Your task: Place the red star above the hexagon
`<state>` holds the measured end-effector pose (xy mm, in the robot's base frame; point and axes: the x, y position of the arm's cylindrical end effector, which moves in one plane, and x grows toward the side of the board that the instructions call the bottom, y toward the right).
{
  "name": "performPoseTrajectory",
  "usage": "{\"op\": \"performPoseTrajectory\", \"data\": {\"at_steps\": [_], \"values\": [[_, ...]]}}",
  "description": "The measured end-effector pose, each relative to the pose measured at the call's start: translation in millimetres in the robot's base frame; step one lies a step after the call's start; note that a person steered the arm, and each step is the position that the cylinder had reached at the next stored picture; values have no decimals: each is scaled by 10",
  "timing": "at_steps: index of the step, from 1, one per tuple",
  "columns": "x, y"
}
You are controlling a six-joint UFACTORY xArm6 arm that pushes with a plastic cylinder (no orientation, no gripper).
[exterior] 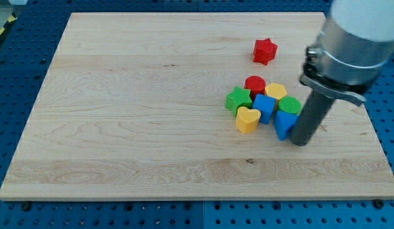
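Your tip (300, 142): a bare rod with no jaws, touching the blue block (285, 123).
Red star (264, 51): well above-left of your tip, alone.

Open board all round the red star (265, 51), well apart from the cluster below. Packed there, seemingly touching: red cylinder (255, 84), yellow block (276, 91), green star (238, 100), green cylinder (289, 106), blue blocks (264, 107), yellow heart (248, 119). My tip (300, 142) blocking the view's right flank.

My tip (300, 142) touches a blue block (285, 123); red star (264, 51) apart.
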<state>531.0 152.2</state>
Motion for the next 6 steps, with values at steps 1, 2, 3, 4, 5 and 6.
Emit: {"op": "performPoseTrajectory", "data": {"at_steps": [1,2,3,4,5,6], "values": [[16,-81],[128,-12],[369,181],[376,181],[381,189],[583,484]]}}
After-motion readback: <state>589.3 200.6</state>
